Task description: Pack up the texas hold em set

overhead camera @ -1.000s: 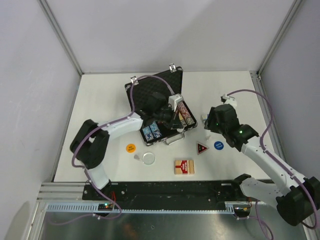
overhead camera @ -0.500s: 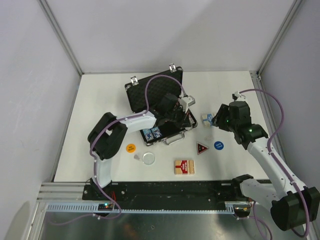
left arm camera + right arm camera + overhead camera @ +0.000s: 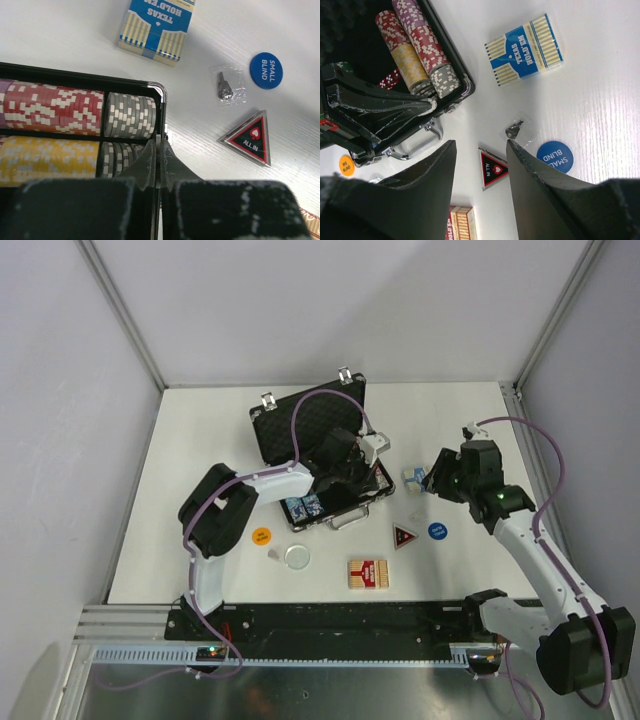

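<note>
L end effector (image 3: 159, 159) clenched, tips at briefcase (image 3: 161, 92) rim by chips (image 3: 127, 116). R end effector (image 3: 480, 147) released, empty, near blue deck (image 3: 524, 49).

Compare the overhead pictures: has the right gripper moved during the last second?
Yes. The right gripper has shifted slightly right, away from the black case, exposing more of the blue card deck lying beside the case.

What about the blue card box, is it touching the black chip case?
Apart. The left wrist view shows a strip of bare white table between the blue card box and the rim of the black case.
</note>
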Robot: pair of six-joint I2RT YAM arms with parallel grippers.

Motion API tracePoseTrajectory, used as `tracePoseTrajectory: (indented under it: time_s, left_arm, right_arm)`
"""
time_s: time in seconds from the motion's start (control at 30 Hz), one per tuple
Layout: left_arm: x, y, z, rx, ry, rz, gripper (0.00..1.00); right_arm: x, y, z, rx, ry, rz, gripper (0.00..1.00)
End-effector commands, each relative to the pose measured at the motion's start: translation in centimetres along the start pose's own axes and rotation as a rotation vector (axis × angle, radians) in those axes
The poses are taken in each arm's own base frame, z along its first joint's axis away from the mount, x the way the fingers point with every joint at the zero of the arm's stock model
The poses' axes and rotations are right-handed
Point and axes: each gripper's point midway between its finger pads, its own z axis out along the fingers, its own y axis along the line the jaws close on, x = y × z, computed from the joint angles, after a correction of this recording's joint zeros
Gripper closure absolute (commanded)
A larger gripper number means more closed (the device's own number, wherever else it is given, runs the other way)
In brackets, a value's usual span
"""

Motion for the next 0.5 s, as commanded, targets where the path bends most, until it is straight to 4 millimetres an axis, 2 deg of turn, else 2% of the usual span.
tracePoseTrajectory:
  time_s: [0.0, 0.3, 0.47]
  left_arm:
    - [-2.6, 1.1, -0.5, -0.053, -0.066, 0.094, 1.0]
    - [-1.8, 1.9, -1.0, -0.077, -0.047, 0.119, 1.0]
    - [-2.1, 2.5, -1.7, -0.087, -0.055, 0.121, 1.0]
  right_arm:
    - [-1.0, 1.0, 0.1, -0.044, -0.021, -0.013, 0.49]
    - [-0.9, 1.0, 0.8, -0.046, -0.01, -0.006, 0.49]
    - [-0.8, 1.2, 1.2, -0.052, 0.0, 0.002, 0.49]
